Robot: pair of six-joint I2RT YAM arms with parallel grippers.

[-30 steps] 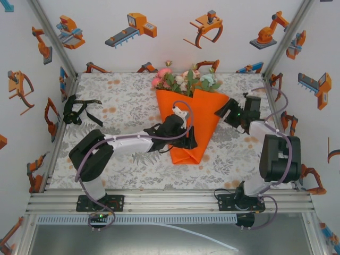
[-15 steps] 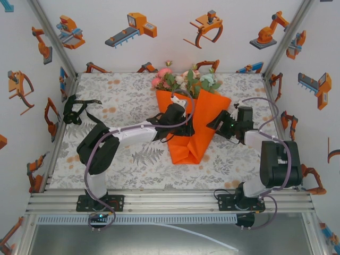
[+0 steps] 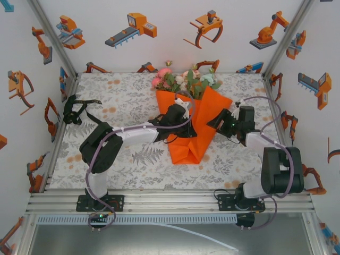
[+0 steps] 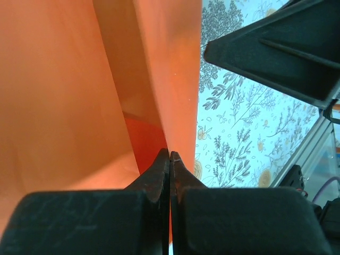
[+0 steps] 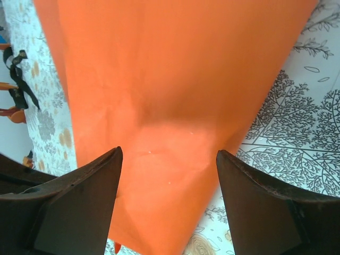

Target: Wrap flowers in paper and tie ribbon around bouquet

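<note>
The orange paper [image 3: 199, 138] lies folded into a cone at the table's [image 3: 122, 90] far middle. Pink, cream and green flowers [image 3: 183, 81] spill from its far end. The left hand [image 4: 169, 155] is clamped on a paper fold. The right hand [image 5: 169, 154] is spread wide at the cone's right edge. The black ribbon [image 3: 77, 110] lies by the left edge.

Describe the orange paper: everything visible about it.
The paper is a thin, plain, bright orange sheet folded into a cone. It lies on the patterned tablecloth, its point toward the arms and its wide mouth at the far side, where the flowers stick out. Soft creases show on its surface. The left gripper is shut on one folded edge. The right gripper is open, facing its right side; contact is unclear.
</note>
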